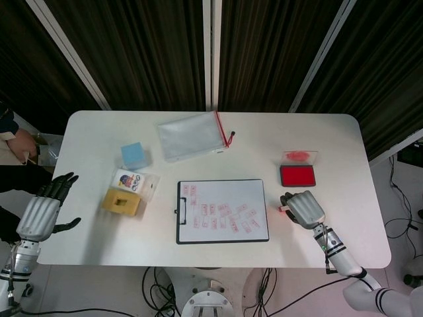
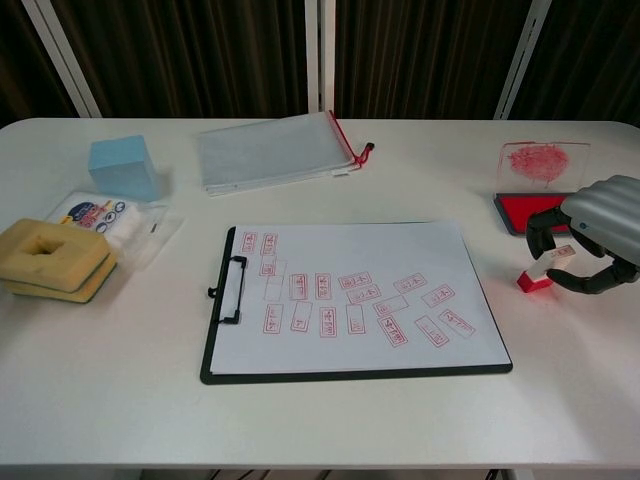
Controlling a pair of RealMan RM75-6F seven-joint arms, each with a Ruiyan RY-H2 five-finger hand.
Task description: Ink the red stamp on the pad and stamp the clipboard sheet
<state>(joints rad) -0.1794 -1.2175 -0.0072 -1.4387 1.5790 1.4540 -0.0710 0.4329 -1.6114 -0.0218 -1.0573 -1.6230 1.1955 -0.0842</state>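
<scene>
We see the right hand (image 2: 598,235) at the right side of the surface (image 2: 330,420), its fingers curled down around the red stamp (image 2: 540,271) and gripping its upper part. The stamp leans to one side, its red base low over the surface; we cannot tell if the base touches it. The stamp is under the hand's fingers, just in front of the ink pad (image 2: 527,210) and to the right of the clipboard (image 2: 352,298).

The ink pad is an open case: the tray shows its red cushion, and the clear lid (image 2: 543,164), marked with red ink, stands behind it. The clipboard holds a white sheet (image 2: 350,330) with many red stamp marks on it. At the far side lies a clear zip pouch (image 2: 272,150) with a red zipper; what is inside we cannot see.

The left hand (image 1: 43,211) is at the left edge of the surface in the head view, with fingers spread and nothing in them.
</scene>
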